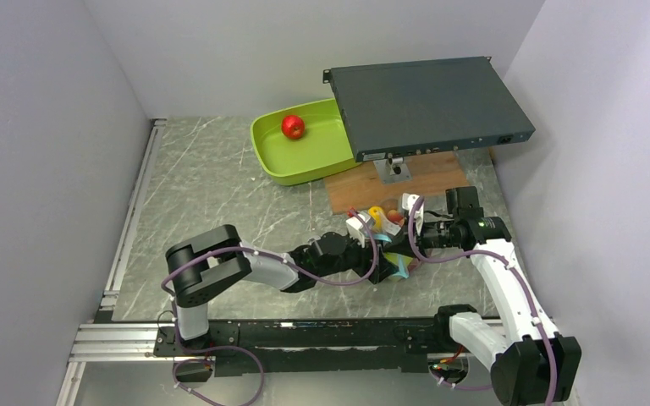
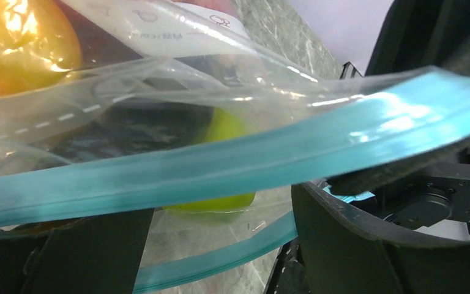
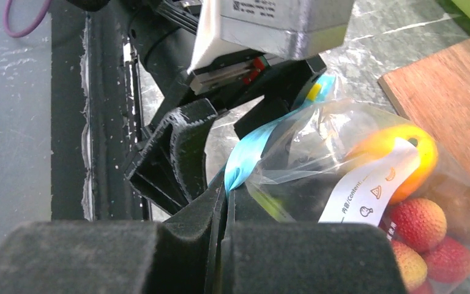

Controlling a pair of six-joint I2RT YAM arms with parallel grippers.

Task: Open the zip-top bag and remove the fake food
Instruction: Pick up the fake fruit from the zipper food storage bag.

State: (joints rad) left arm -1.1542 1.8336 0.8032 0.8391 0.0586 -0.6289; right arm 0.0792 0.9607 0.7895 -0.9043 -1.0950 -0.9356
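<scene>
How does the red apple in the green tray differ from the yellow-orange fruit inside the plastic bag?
The red apple lies bare in the lime-green tray; the yellow-orange fruit sits inside the zip-top bag. The apple is alone; the yellow-orange fruit is crowded by other pieces. Colour differs too: apple red, the other yellow-orange. Both are rounded and glossy.
</scene>
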